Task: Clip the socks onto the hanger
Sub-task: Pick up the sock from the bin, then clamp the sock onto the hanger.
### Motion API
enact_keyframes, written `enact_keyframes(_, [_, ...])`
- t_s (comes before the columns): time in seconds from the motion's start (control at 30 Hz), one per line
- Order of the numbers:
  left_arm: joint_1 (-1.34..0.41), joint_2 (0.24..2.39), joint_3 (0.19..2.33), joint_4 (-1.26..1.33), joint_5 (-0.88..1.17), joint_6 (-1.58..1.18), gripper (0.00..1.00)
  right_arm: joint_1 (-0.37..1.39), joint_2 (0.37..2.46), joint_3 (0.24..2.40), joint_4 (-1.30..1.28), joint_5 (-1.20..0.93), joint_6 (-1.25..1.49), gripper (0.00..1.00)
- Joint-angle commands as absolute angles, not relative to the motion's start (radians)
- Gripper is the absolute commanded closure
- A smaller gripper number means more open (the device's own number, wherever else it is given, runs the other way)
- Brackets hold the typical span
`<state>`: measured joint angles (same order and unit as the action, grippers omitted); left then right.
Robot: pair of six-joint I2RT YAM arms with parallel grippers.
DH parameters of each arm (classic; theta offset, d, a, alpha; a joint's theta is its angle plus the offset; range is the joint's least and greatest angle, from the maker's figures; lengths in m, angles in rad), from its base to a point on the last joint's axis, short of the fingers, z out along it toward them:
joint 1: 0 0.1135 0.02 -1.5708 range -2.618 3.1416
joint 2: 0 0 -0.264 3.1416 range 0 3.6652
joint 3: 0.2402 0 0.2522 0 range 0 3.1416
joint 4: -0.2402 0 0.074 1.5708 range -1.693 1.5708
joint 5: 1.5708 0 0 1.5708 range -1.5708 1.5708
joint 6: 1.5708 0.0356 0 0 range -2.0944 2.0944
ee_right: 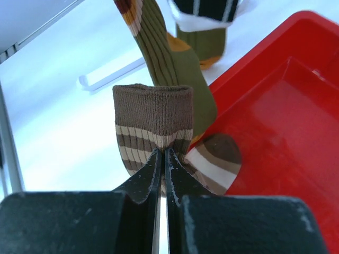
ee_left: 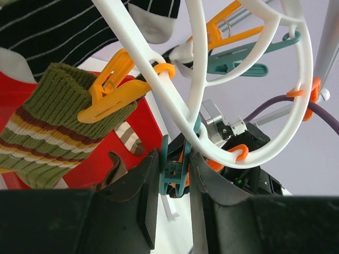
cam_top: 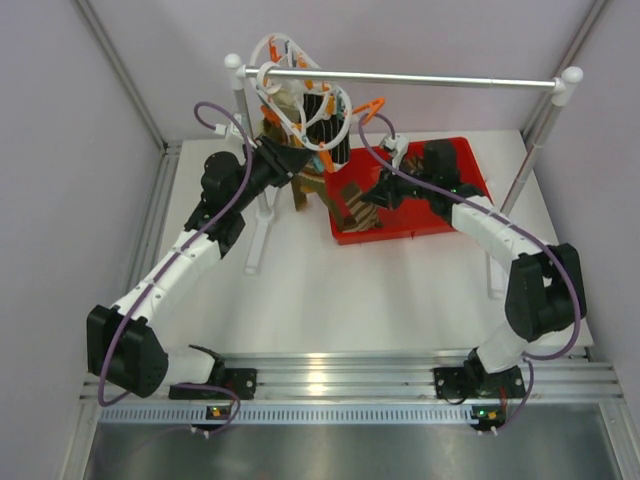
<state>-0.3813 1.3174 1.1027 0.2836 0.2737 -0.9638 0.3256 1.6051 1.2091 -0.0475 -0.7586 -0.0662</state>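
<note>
White tabletop (cam_top: pixel 330 290) carries everything, with the red tray (ee_right: pixel 296 116) on its far right side. My right gripper (ee_right: pixel 164 153) is clamped tight on the cuff of a brown sock (ee_right: pixel 153 121) with cream stripes. It holds that sock upright at the tray's left end, and the sock's striped lower end lies against the tray's rim. I cannot tell whether it rests on the rim. The overhead view shows dark cloth farther right in the tray, mostly hidden by my right arm.

Behind the tray the silver rail (cam_top: pixel 420 80) runs across on white-capped posts, and the hanger (ee_left: pixel 193 79) hangs from it near the left post. Its white rings fill most of my left wrist view. From it hang a black sock (ee_left: pixel 63 26) with thin white stripes and an olive sock (ee_left: pixel 42 137) banded in yellow, cream and dark red. An orange clip (ee_left: pixel 108 98) bites the olive sock's cuff.

My left gripper (ee_left: pixel 175 159) is up under the ring, its two fingers pressed in on a teal clip (ee_left: pixel 175 172) that dangles between them. More orange and teal clips hang around the ring beyond it. A purple cable (ee_left: pixel 275 106) crosses behind the ring on the right, just past the clip I am squeezing.
</note>
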Motion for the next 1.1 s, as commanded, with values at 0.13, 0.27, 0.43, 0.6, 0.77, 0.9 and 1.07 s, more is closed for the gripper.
enact_keyframes(0.13, [-0.370, 1.319, 1.088, 0.270, 0.241, -0.982, 1.00, 0.322, 1.713, 1.339, -0.132, -0.805, -0.058, 1.00])
enact_keyframes(0.27, [-0.370, 1.321, 1.097, 0.261, 0.235, -0.977, 1.00, 0.322, 1.793, 1.407, -0.147, -0.789, -0.028, 1.00])
enact_keyframes(0.43, [-0.368, 1.325, 1.098, 0.262, 0.236, -0.980, 1.00, 0.322, 1.838, 1.430, -0.201, -0.785, -0.043, 1.00])
enact_keyframes(0.6, [-0.368, 1.328, 1.101, 0.259, 0.236, -0.982, 1.00, 0.340, 1.878, 1.471, -0.317, -0.730, -0.190, 1.00])
enact_keyframes(0.77, [-0.368, 1.336, 1.104, 0.252, 0.232, -0.977, 1.00, 0.382, 1.868, 1.483, -0.385, -0.703, -0.342, 1.00])
enact_keyframes(0.9, [-0.368, 1.339, 1.109, 0.242, 0.229, -0.979, 1.00, 0.411, 1.824, 1.431, -0.402, -0.692, -0.472, 1.00])
enact_keyframes(1.07, [-0.368, 1.344, 1.112, 0.242, 0.229, -0.980, 1.00, 0.413, 1.732, 1.316, -0.354, -0.680, -0.525, 1.00])
